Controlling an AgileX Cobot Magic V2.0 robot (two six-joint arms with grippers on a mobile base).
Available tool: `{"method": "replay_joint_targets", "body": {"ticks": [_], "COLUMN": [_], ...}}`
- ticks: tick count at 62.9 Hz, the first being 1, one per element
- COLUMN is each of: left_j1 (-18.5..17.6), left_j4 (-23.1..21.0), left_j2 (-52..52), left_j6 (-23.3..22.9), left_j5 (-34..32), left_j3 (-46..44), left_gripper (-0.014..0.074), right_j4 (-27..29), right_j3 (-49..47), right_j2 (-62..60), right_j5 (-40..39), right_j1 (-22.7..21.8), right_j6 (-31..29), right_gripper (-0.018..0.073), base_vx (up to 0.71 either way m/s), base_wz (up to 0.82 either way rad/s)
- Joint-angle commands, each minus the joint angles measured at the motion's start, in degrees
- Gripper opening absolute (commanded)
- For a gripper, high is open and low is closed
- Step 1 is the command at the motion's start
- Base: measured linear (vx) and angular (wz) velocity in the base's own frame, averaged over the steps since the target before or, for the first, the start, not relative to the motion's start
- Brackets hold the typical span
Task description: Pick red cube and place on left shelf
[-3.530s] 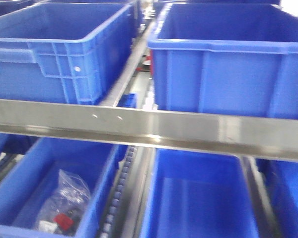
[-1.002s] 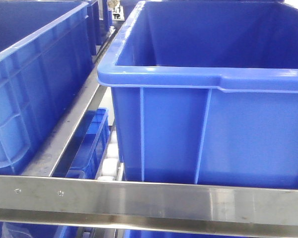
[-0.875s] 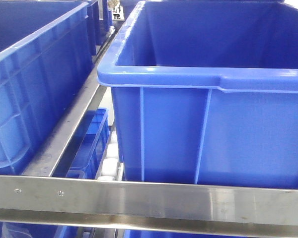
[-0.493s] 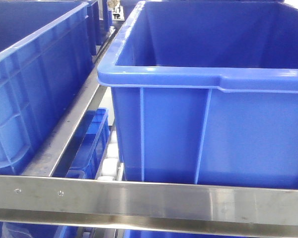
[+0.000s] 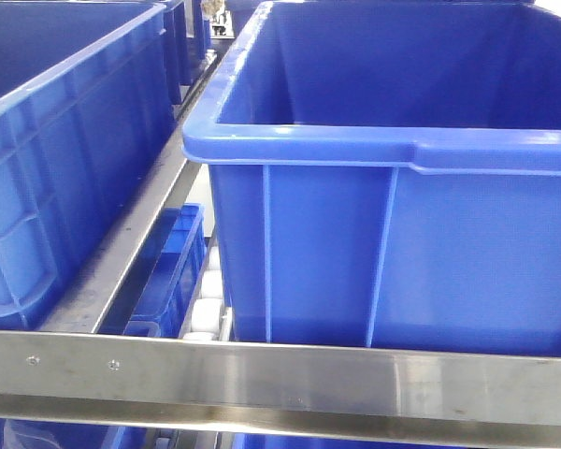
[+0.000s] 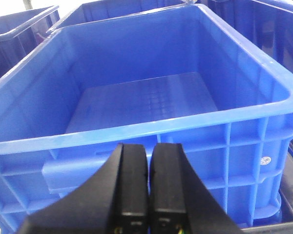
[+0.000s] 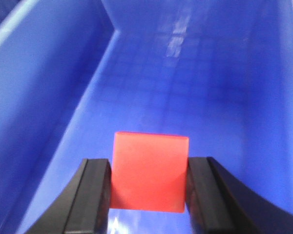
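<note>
The red cube (image 7: 149, 171) shows only in the right wrist view, clamped between the two black fingers of my right gripper (image 7: 148, 168). It hangs inside a blue bin, above the bin's gridded floor (image 7: 195, 87). My left gripper (image 6: 149, 152) is shut with its two black fingers pressed together and nothing between them. It sits just in front of the near wall of an empty blue bin (image 6: 249, 119). Neither gripper appears in the front view. Which shelf is the left shelf cannot be told from these views.
The front view shows a large blue bin (image 5: 393, 243) on the upper rack and another blue bin (image 5: 65, 159) to its left. A steel crossbar (image 5: 280, 374) runs across the bottom. A metal rail (image 5: 122, 253) and white rollers (image 5: 204, 304) lie between the bins.
Since 3.5 s ago the front view has moved up and closer to the upper bins; the lower bins have left the frame. Over the last second nothing has visibly changed.
</note>
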Motion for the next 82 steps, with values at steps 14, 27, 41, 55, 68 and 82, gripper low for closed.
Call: {"method": "replay_joint_targets", "body": {"ticks": [14, 27, 41, 55, 68, 82], "left_j1": [0.0, 0.0, 0.0, 0.0, 0.0, 0.0], "left_j4": [-0.3, -0.3, -0.3, -0.3, -0.3, -0.3], "left_j2": [0.3, 0.3, 0.3, 0.3, 0.3, 0.3], "left_j6": [-0.1, -0.1, -0.1, -0.1, -0.1, -0.1], "left_j5": [-4.8, -4.8, -4.8, -4.8, -4.8, -4.8], "left_j3": [1.3, 1.3, 1.3, 1.3, 1.3, 1.3], "left_gripper": [0.0102, 0.0102, 0.0102, 0.0102, 0.0102, 0.0102], "right_j4": [0.0, -0.1, -0.1, -0.5, -1.1, -1.1], "right_j3": [-17.1, -21.1, -21.1, -18.1, -5.7, 10.9], "right_j2": [16.7, 20.9, 21.0, 17.3, 4.2, -13.2], "right_j5": [-2.8, -2.0, -1.1, -3.2, -10.7, -15.4], "right_j1": [2.6, 6.4, 6.5, 6.5, 5.0, -0.6], "right_j6": [-0.2, -3.2, -3.2, -3.2, -3.2, -3.2], "right_gripper": [0.0042, 0.0523, 0.0553, 0.0408, 0.0004, 0.0026], "base_vx": [0.0, 0.0, 0.0, 0.0, 0.0, 0.0], "base_wz": [0.0, 0.0, 0.0, 0.0, 0.0, 0.0]}}
